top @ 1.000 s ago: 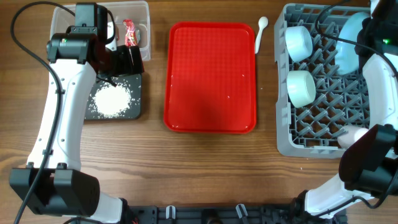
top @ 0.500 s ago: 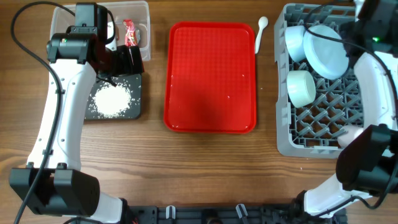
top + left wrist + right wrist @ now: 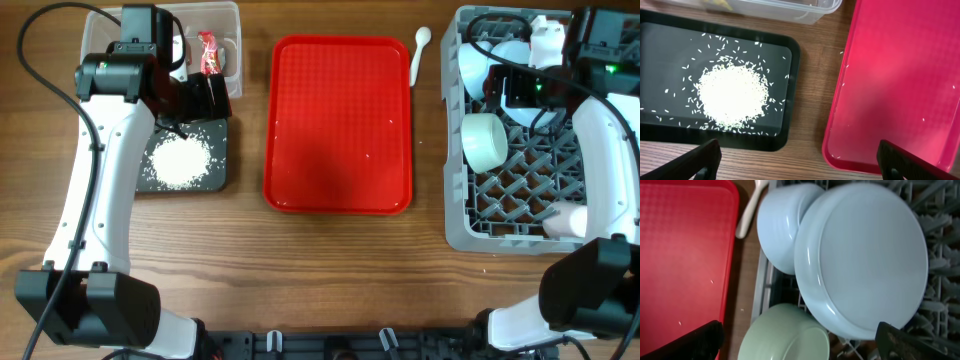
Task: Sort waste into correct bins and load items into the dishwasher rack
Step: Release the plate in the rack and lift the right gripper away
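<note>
The grey dishwasher rack (image 3: 453, 190) stands at the right. A pale blue bowl (image 3: 474, 62), a pale green bowl (image 3: 485, 140) and a white cup (image 3: 568, 217) sit in it. The pale blue plate (image 3: 870, 255) leans among the pegs against the blue bowl (image 3: 780, 230), above the green bowl (image 3: 785, 335). My right gripper (image 3: 510, 88) hovers over the plate, open (image 3: 802, 341). My left gripper (image 3: 205, 95) is open and empty (image 3: 800, 165) over the black tray (image 3: 790, 100) holding rice (image 3: 732, 95). The clear tub (image 3: 228, 30) holds a red wrapper (image 3: 209, 55). The white spoon (image 3: 420, 50) lies on the table. The yellow cup and tissue are hidden.
The large red serving tray (image 3: 340, 125) lies in the middle between the bins and the rack, with a few stray grains on it (image 3: 900, 75). The spoon lies in the narrow gap between the red tray and the rack. Bare wood runs along the front.
My right arm has carried the plate leftward from the rack's back middle to the rack's back left, where it now leans by the blue bowl. The left arm has not moved.
</note>
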Available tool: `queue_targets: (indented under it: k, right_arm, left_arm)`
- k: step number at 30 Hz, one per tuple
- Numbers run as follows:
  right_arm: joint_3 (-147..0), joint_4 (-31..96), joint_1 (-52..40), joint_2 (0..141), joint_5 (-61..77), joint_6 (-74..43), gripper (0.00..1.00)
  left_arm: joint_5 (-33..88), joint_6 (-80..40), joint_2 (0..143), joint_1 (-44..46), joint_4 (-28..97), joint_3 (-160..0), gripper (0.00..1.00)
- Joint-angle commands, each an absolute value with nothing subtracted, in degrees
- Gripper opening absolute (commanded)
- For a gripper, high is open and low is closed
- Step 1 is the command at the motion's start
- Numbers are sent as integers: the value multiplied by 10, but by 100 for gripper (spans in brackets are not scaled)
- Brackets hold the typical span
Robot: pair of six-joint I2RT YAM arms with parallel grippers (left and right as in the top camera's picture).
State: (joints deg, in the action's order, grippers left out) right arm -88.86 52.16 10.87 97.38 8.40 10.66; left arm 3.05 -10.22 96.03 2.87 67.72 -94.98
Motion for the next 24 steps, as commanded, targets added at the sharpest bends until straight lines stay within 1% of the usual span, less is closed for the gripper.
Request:
queue_targets:
  k: [1,6,10,12,15,24]
  right_arm:
    - [-888,535,90,971,2,101,100]
    - [-888,534,26,972,-135,105,100]
    - [-888,527,-1,994,-179,120,100]
    - [-888,521,-4,1021,-214,121,100]
    - [-888,502,-3,1051,-228,135,100]
    - [-888,461,26,1082,-290,128,100]
  left_arm:
    - [33,-108,964,27,676,-948,100]
    - [33,-108,964,27,676,-948,100]
    - [33,-108,964,27,676,-948,100]
    - [33,-108,964,27,676,-948,100]
    - [33,-108,964,27,676,-948,100]
    - [33,-108,964,27,676,-948,100]
